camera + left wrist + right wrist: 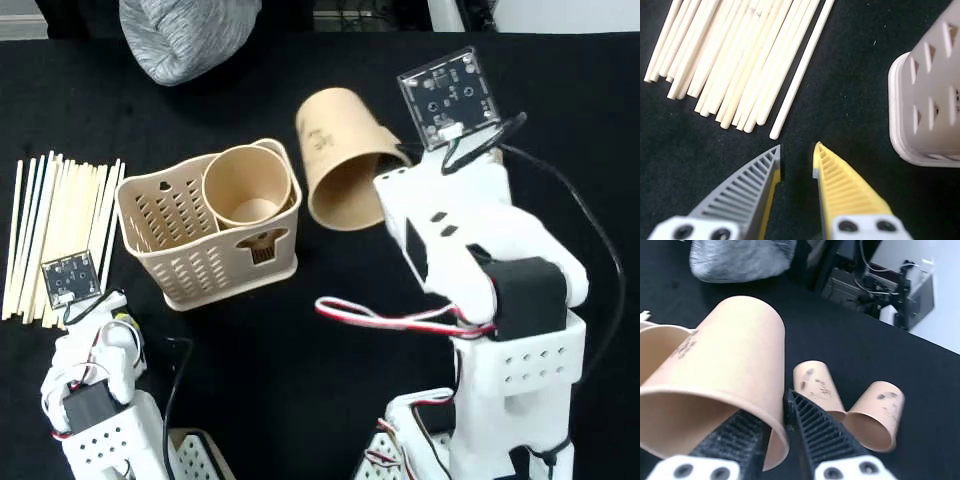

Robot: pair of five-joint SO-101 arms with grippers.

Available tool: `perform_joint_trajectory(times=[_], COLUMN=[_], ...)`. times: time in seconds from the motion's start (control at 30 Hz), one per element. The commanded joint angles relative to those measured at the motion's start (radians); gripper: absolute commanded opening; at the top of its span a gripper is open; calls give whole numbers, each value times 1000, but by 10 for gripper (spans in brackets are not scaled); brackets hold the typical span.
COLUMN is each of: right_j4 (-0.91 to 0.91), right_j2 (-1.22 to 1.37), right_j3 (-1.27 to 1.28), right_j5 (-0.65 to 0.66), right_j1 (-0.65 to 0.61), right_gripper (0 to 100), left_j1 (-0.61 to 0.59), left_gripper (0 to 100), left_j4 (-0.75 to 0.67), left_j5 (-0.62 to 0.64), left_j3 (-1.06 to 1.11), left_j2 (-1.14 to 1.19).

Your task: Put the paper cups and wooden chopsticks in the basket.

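Two spare cups (pixel 879 412) sat partly hidden behind right gripper (pixel 767 407), clenched on rim of tilted cup (pixel 730 355); left gripper (pixel 797 147) parted, chopsticks (pixel 740 60) just ahead.

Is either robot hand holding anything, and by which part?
The right hand pinches a tilted paper cup by its wall at the rim. The left hand is open and holds nothing.

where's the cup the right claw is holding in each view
high view: held cup, tilted, just right of the basket.
right wrist view: held cup close up, rim in the right claw.
left wrist view: chopsticks and basket wall instead.
landmark: basket; the cup standing in it marks right wrist view's edge.
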Motion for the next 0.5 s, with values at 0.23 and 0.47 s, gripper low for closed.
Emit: perform_joint_trajectory(times=[0.23, 0.47], right_j4=[141, 351], right_j2=[189, 470], right_j3=[-269, -605], right_j5=[-58, -75], right_j1=[-285, -284], right_gripper=[11, 11], left_j1=[7, 7], left_gripper=[116, 116], left_j4=[-25, -25], left_j5=[-6, -6], left_j3=[-4, -4], left_j2=[-5, -5])
